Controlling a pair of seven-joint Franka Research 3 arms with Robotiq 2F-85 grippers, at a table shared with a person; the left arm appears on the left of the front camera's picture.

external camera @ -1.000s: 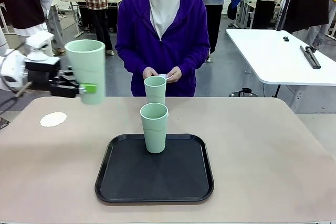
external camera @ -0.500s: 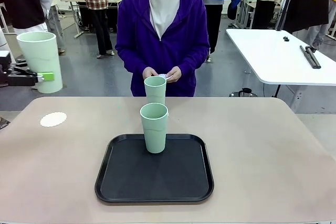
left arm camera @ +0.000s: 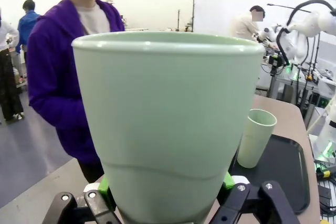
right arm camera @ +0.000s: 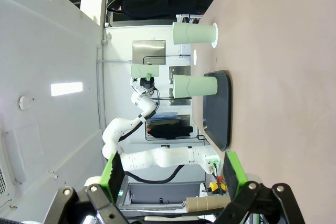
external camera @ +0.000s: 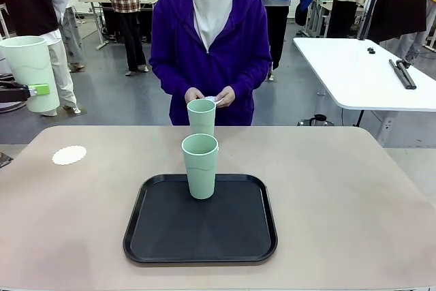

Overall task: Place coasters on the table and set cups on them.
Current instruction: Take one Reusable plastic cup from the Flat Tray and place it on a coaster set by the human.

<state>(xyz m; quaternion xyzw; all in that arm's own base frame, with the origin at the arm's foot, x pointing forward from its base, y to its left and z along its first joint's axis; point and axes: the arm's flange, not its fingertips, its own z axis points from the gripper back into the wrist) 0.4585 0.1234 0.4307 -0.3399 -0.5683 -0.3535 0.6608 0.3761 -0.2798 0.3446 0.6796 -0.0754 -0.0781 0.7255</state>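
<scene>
My left gripper [external camera: 28, 90] is shut on a pale green cup [external camera: 30, 73], held upright in the air past the table's left edge; the same cup [left arm camera: 168, 124] looms large in the left wrist view. A white scalloped coaster [external camera: 69, 155] lies bare on the beige table [external camera: 340, 189] at the left. A second cup [external camera: 199, 165] stands on the black tray [external camera: 157, 236]. A third cup [external camera: 201, 116] stands behind it near the far edge, on a coaster [right arm camera: 215, 33]. The person's hands hold another white coaster [external camera: 218, 99]. My right gripper [right arm camera: 173, 174] is open, with nothing between its fingers.
The person in a purple hoodie stands at the far edge, behind the far cup. A white table [external camera: 368, 73] stands at the back right. The tabletop right of the tray is bare.
My left gripper has carried its cup to the left, from over the table's left part to beyond its left edge. The other cups and the coaster have not moved.
</scene>
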